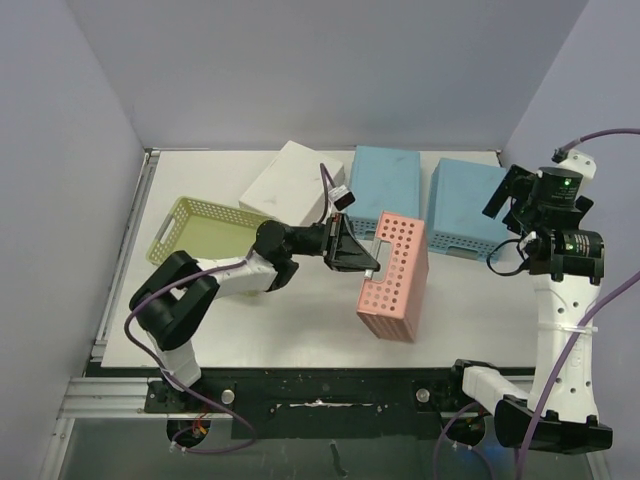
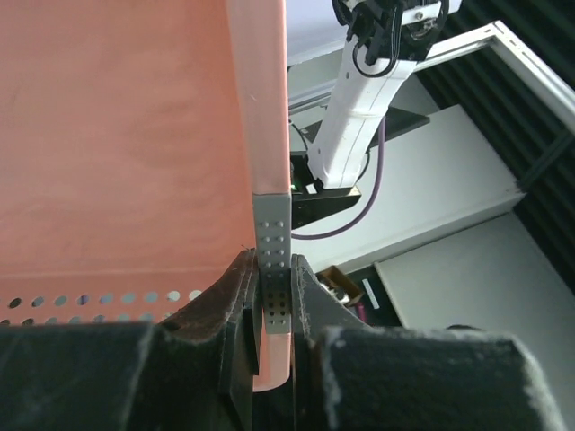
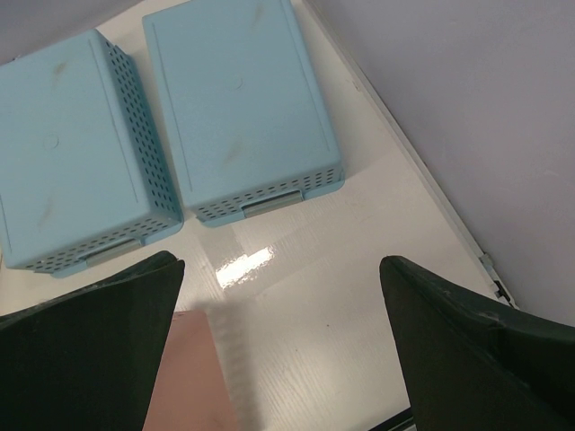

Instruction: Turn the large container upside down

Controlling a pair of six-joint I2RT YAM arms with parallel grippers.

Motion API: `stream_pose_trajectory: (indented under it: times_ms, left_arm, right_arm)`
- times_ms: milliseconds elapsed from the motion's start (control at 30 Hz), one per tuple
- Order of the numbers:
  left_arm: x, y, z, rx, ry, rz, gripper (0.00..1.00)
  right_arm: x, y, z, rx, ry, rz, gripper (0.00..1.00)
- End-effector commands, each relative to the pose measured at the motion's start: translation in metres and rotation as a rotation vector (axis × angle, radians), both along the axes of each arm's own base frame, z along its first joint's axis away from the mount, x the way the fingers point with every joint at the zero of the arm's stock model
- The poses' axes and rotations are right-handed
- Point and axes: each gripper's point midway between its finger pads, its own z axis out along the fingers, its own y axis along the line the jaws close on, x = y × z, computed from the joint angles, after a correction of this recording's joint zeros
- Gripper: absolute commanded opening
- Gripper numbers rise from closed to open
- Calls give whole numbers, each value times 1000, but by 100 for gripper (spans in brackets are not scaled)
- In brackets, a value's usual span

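Note:
The large container (image 1: 395,280) is a pink perforated basket that stands tipped on its side in the middle of the table, its open face towards the left arm. My left gripper (image 1: 372,262) is shut on its side wall. In the left wrist view the thin perforated wall (image 2: 272,233) is pinched between the two jaws of the left gripper (image 2: 272,296), with the pink inside (image 2: 117,135) filling the left. My right gripper (image 1: 503,225) hovers open at the right, holding nothing. In its own view the right gripper (image 3: 280,296) spans bare table, and a pink corner (image 3: 189,377) shows at the bottom.
Two blue containers (image 1: 385,180) (image 1: 468,205) lie upside down at the back right, also seen as blue containers (image 3: 238,99) (image 3: 67,153) in the right wrist view. A white container (image 1: 293,183) lies upside down at the back. A yellow-green basket (image 1: 205,232) sits upright at the left.

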Motion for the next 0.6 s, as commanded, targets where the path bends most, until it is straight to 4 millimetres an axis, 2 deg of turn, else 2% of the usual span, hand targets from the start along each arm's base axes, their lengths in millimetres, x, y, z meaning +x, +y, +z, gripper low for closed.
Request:
stream_pose_trajectory:
  times_ms: [0,133,233,333,433,500,567]
  left_arm:
    - [-2,24,10,-142,26,4,0]
    - [11,31,-19,-96,112,40,0]
    - [17,34,-42,-28,139,67,17]
    - [31,42,-73,82,133,122,24]
    - [51,59,-106,194,131,197,39]
    - [60,68,-122,257,130,231,49]
    - [64,71,-135,312,109,242,55]
  right_arm:
    - [-2,4,3,22,-41,13,98]
    - [-1,11,-7,52,-39,37,97]
    - [-1,12,-12,60,-33,38,98]
    - [-1,12,-14,62,-31,40,98]
    - [-1,13,-17,66,-26,45,98]
    - [-1,14,-20,71,-19,50,98]
    - [0,16,-23,75,-12,56,98]
